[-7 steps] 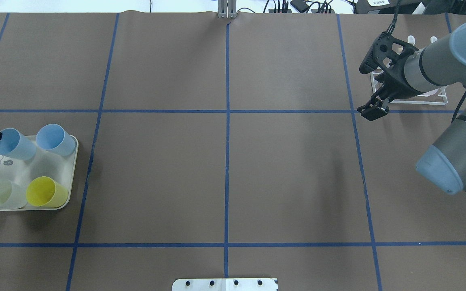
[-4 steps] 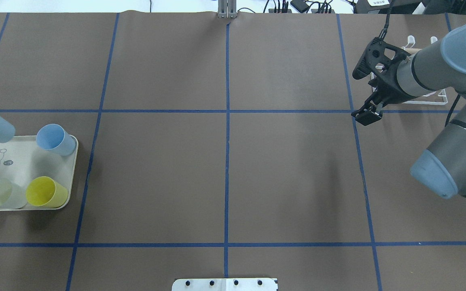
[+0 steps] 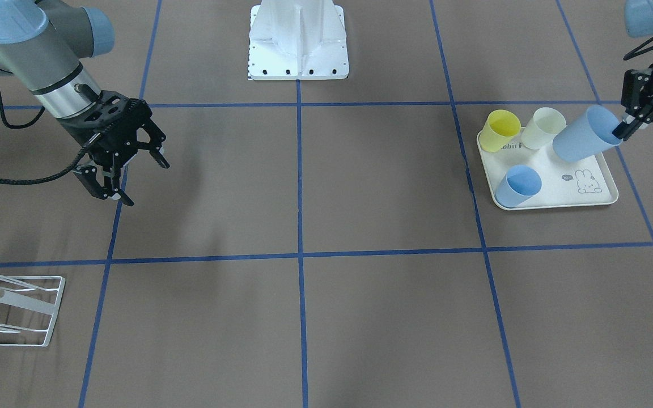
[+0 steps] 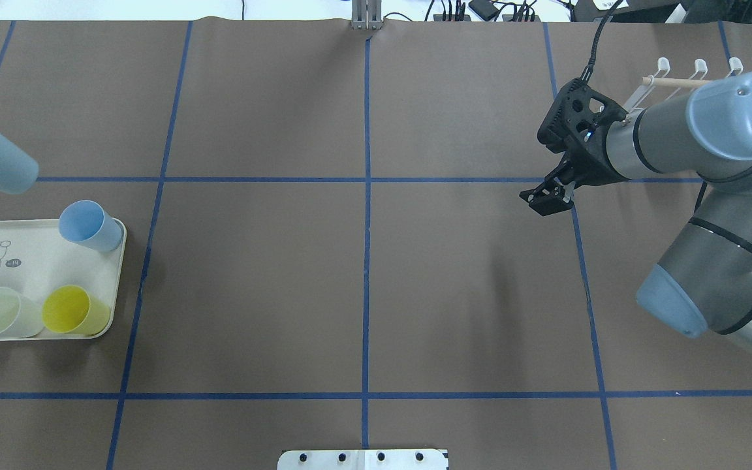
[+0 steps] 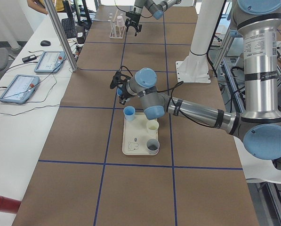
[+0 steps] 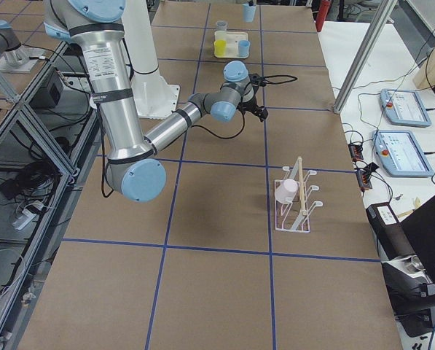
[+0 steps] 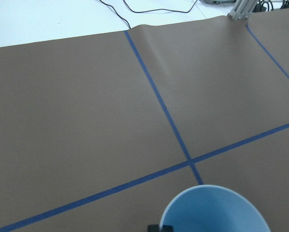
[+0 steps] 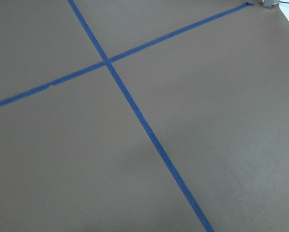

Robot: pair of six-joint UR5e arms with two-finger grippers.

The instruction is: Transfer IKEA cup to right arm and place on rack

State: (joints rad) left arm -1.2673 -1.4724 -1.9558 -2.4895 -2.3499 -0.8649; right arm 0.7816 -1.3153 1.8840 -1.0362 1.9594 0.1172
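- My left pincer [image 3: 621,131] is clamped on the rim of the blue cup [image 3: 583,137], holding it tilted in the air near the tray [image 3: 553,203] at the worktop's left end.
- My right pincer [image 3: 132,181] hangs empty above the worktop [image 3: 360,317], fingers apart.
- The rack [image 3: 26,309] stands by the far right corner.

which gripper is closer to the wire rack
Right. The right gripper hangs at the table end with the rack; the left gripper holds a blue cup at the opposite end.
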